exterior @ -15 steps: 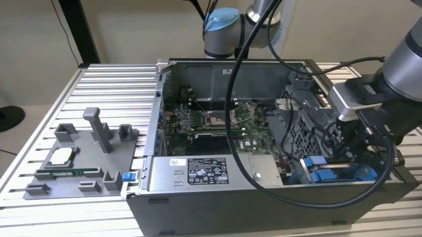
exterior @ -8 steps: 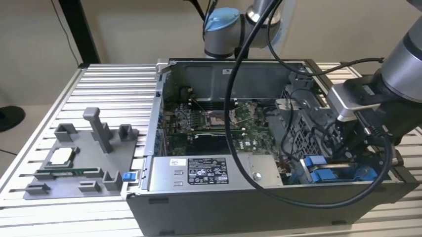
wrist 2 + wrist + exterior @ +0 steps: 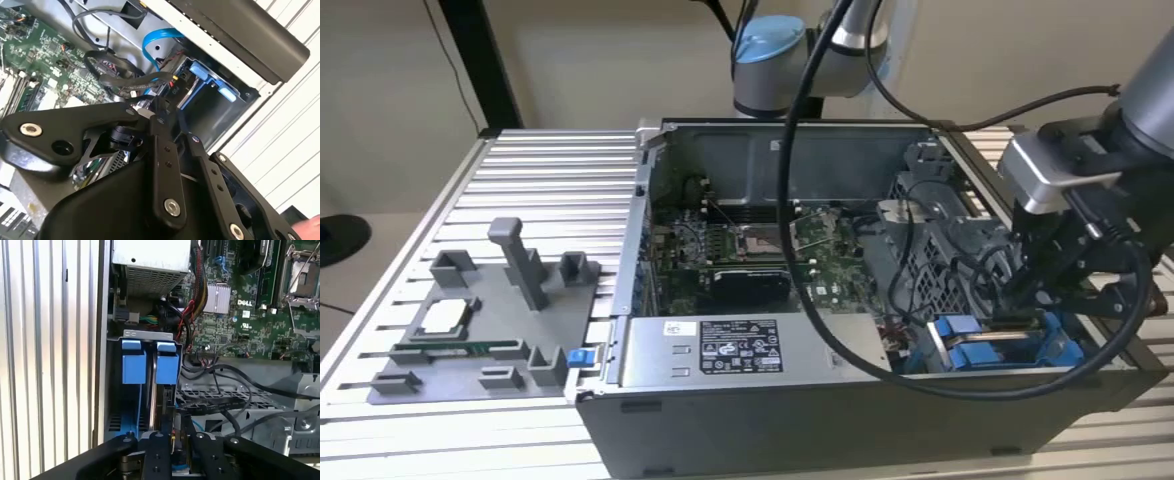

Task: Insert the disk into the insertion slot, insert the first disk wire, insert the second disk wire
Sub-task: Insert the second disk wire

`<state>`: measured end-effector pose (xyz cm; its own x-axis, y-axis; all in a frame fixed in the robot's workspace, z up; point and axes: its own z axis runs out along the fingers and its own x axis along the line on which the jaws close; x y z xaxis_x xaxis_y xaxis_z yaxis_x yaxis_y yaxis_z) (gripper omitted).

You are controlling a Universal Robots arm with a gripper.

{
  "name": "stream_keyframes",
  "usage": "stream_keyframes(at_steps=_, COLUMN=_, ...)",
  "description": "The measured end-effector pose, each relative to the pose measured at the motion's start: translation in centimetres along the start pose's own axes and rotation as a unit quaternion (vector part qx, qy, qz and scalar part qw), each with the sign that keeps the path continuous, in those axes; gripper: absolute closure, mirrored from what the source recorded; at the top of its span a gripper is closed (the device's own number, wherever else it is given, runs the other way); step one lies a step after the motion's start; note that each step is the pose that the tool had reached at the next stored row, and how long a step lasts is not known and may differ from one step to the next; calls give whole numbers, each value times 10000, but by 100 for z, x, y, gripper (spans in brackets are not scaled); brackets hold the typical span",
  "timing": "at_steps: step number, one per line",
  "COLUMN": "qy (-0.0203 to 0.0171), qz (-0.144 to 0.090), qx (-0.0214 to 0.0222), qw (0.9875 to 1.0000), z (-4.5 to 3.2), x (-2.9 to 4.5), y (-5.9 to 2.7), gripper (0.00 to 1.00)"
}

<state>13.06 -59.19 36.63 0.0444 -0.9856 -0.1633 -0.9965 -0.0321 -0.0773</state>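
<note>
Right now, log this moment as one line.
gripper: lowered at insertion slot | disk: on edge between blue rails | jaws: state unclear | power-supply box: beside slot

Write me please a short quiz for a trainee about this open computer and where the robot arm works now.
1. True or false: the gripper hangs over the grey tray outside the computer case.
2. What colour are the plastic tabs at the drive bay? A red, B blue, C yellow.
3. In the exterior view, at which side of the case is the drive bay?

Key: 1 false, it is inside the case at the drive bay; 2 B; 3 the exterior view's right.
</note>
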Motion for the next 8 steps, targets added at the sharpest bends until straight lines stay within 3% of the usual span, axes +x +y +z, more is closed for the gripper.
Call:
stream_keyframes(at_steps=4, qy=1, qz=0, qx=-3, qw=10000, z=-167, x=-28, y=-13, gripper=0)
stream_keyframes(at_steps=8, qy=2, qz=1, qx=-3, qw=10000, z=-198, x=-32, y=-16, gripper=0)
